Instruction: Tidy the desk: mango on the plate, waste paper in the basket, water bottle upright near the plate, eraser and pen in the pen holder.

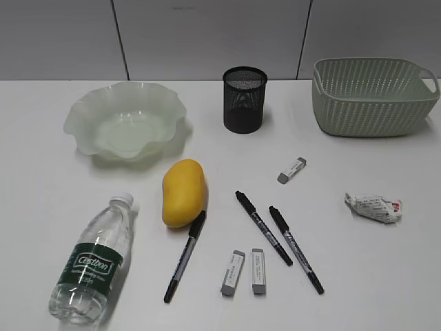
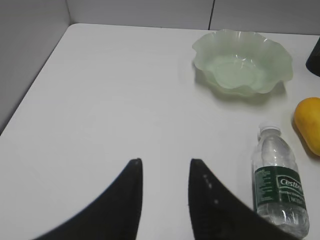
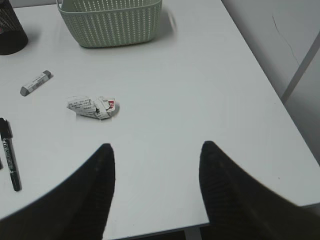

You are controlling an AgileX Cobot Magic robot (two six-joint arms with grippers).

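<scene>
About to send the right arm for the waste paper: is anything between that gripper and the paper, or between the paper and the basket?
Nothing visible. The right gripper is open over bare desk, the waste paper ahead to its left. From there to the basket the surface is clear; the nearest eraser lies off to the left.

Open tool (image 2: 165, 172), plate (image 2: 280, 55), lying water bottle (image 2: 280, 185), mango (image 2: 309, 122)

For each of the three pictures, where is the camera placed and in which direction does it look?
Exterior view: from the front, slanting down over the desk; no arm shows.
Left wrist view: behind the open left gripper, facing the plate and water bottle.
Right wrist view: behind the open right gripper, facing the waste paper and basket.
Both the exterior and left wrist views show the mango.
</scene>
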